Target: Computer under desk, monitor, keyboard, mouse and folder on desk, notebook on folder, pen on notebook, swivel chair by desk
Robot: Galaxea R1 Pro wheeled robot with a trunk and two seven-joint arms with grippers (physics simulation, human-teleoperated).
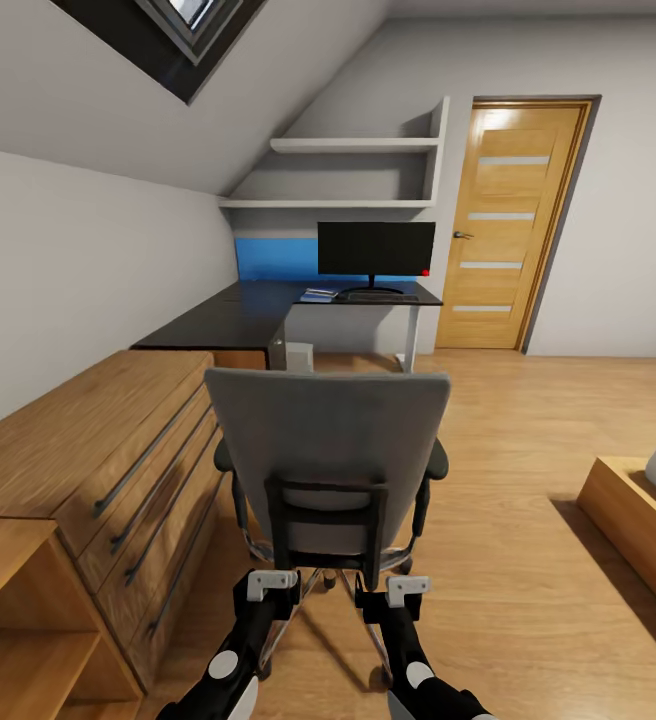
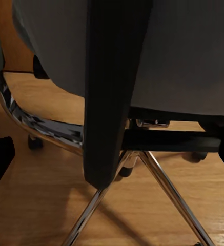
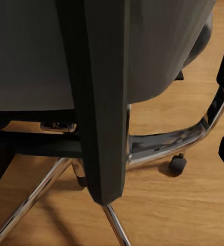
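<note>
Grey swivel chair (image 1: pixel 328 460) sits just ahead of both hands (image 1: pixel 271 585) (image 1: pixel 401 590), whose spread I cannot tell; pushed off-centre, it could spin into the wooden drawers (image 1: pixel 138 480), short of the counter (image 1: pixel 258 305).

One swivel chair (image 1: pixel 328 450), centre frame. One monitor (image 1: pixel 376 249) and one keyboard (image 1: pixel 376 296) on one desk (image 1: pixel 228 320), upper centre. One computer (image 1: pixel 299 356) beneath. Two wall shelves (image 1: pixel 353 146). One door (image 1: pixel 513 225), upper right.
</note>
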